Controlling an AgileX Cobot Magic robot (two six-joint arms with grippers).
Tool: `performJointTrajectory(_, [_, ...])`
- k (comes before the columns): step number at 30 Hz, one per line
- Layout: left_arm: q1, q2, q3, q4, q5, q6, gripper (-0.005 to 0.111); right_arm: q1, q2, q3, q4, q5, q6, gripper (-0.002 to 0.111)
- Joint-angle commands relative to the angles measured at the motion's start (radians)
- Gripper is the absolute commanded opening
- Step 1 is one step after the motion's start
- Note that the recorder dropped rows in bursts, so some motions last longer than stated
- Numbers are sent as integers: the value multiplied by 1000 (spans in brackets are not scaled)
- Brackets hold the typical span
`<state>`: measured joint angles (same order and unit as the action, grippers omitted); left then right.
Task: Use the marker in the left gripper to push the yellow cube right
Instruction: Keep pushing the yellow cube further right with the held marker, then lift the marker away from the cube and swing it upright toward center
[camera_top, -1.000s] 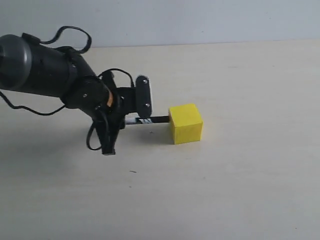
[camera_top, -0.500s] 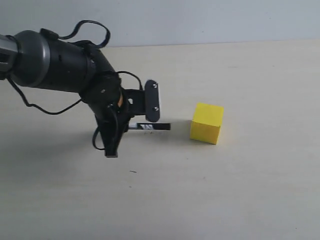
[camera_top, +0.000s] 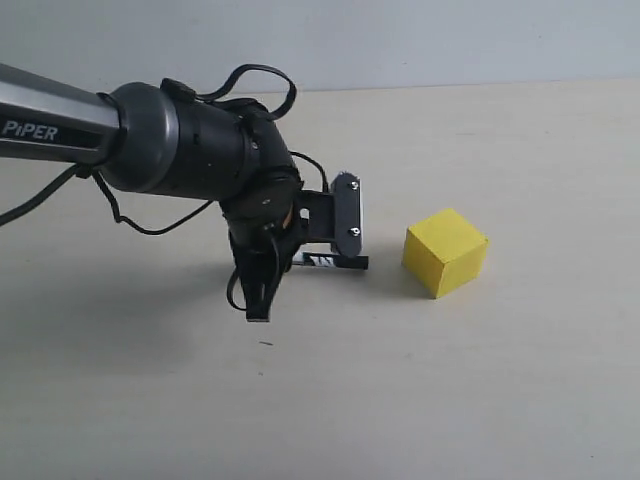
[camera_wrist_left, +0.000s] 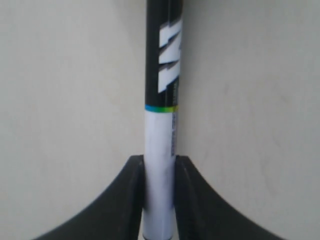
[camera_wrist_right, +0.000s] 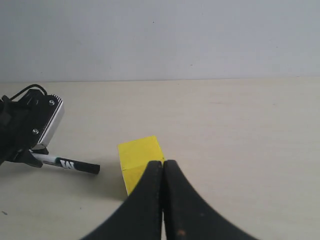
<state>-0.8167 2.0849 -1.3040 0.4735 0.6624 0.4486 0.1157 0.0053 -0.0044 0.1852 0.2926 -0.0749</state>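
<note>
My left gripper (camera_wrist_left: 159, 162) is closed narrowly on the white barrel of the marker (camera_wrist_left: 160, 135), one finger on each side. The marker's black end with the white marks reaches out ahead of me, low over the pale worktop (camera_top: 450, 400) and roughly level with it. To the right of that black tip, with a clear gap between, the yellow cube (camera_top: 445, 252) sits flat on the worktop, turned at an angle to the marker. I judge the push to be in hand, but with no contact at present. Next I should travel right, low, and meet the cube near its middle, or it may spin away instead of sliding.
</note>
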Motion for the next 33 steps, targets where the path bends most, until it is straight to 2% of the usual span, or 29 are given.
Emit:
performJointTrajectory(1, [20,-2,-5,6,-13,-45,0,1,-5,4,-1,-7,-3,0])
performJointTrajectory(5, [-22,4,-21,-18,-160,-45,0,1,-5,4,-1,-7,-3,0])
performJointTrajectory(7, [-47,17,-49,-24,-186,-45,0,1,-5,4,-1,-7,-3,0])
performJointTrajectory(12, [-42,43,-122,-15,-93,-73,0,1,-5,4,-1,-7,-3,0])
performJointTrajectory(16, [-6,43,-129,-11,13,-109,0,1,-5,4,-1,-7,-3,0])
performJointTrajectory(20, [1,45,-129,-11,94,-116,0,1,-5,4,-1,-7,-3,0])
performJointTrajectory(26, [-23,47,-129,-26,62,-116,0,1,-5,4,-1,-7,-3,0])
performJointTrajectory(33, [-97,88,-143,-28,-53,-116,0,1,-5,4,-1,-7,-3,0])
